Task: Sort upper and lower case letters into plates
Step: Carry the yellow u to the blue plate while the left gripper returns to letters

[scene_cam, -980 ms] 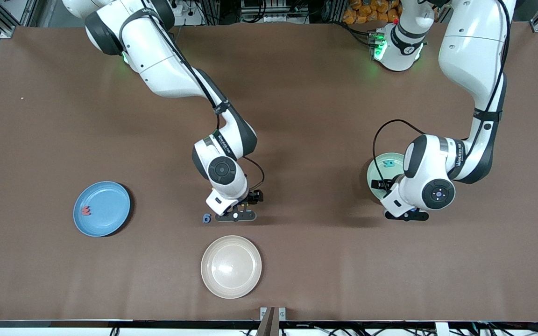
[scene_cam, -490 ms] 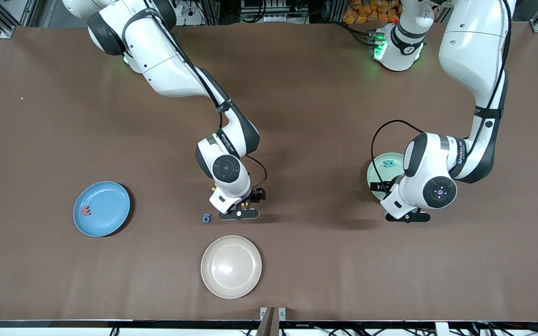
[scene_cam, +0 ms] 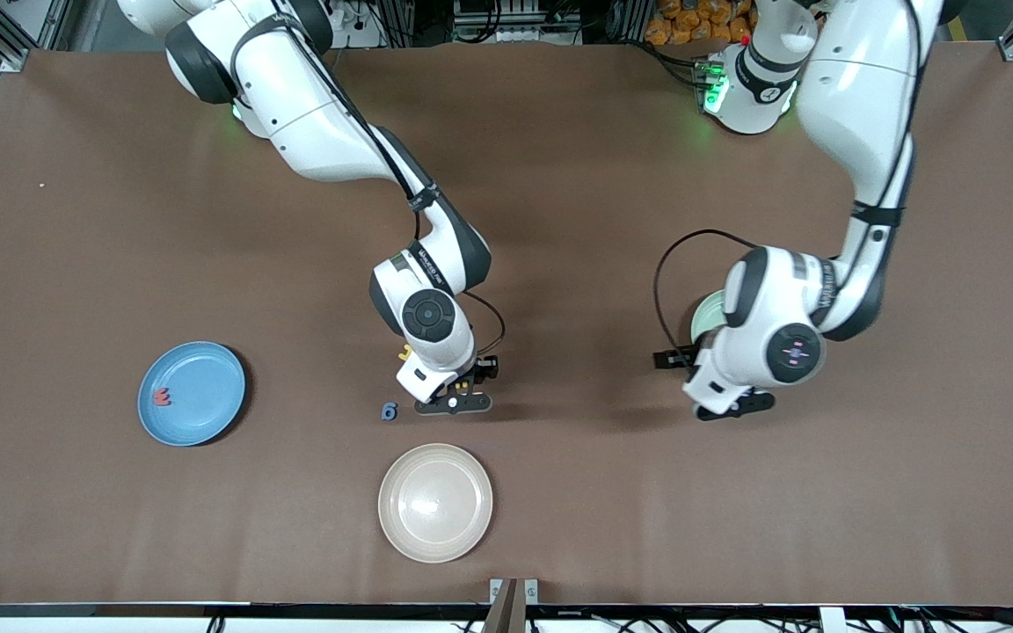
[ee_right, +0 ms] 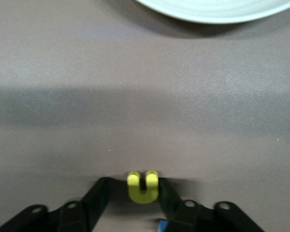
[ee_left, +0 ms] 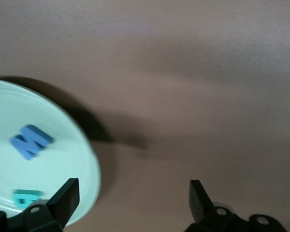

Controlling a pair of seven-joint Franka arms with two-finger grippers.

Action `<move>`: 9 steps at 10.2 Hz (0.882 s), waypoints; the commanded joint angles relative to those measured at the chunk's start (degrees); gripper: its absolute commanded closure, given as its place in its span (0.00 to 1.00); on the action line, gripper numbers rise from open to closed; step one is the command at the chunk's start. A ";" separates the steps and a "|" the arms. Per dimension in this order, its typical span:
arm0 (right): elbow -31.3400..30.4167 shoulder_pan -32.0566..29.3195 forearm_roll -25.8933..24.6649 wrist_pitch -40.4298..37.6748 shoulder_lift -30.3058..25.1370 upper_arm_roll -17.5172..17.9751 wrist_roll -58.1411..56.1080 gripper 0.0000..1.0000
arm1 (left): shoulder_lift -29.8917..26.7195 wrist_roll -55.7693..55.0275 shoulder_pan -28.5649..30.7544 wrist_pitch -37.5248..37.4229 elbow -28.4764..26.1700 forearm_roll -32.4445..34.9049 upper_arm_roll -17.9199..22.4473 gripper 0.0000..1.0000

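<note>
**Yellow letter being pinched, plate call pending**

Right gripper (ee_right: 144,193) hangs mid-worktop, fingers closing on a yellow letter (ee_right: 143,186), just above the cream plate (scene_cam: 435,502), which sits toward the front edge. A blue piece (scene_cam: 389,411) lies on the worktop right beside it. Left gripper (ee_left: 130,203) is over the worktop at the mint plate (ee_left: 38,145), fingers spread and empty, with a blue letter (ee_left: 31,140) and a teal letter (ee_left: 26,196) in that plate. The blue plate (scene_cam: 192,393), toward the right arm's end, carries a red letter (scene_cam: 162,397). Risks: the yellow letter is not yet gripped, so a quick swing could knock it away; dropped early, it may land in the cream plate instead
</note>
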 commanded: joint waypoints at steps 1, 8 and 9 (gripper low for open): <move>0.93 -0.14 -1.00 -0.10 1.06 -0.24 -0.27 1.00 | 1.93 -1.12 -0.74 0.16 3.07 -1.33 0.50 0.00; 1.20 -12.15 0.14 -6.48 -7.46 -0.33 -0.18 1.00 | 1.93 -6.89 -3.36 1.55 5.18 -4.41 0.33 0.00; 1.20 -15.05 0.14 -8.87 -8.60 -0.33 0.17 1.00 | 2.19 -9.61 -5.82 4.26 5.18 -4.41 0.41 0.00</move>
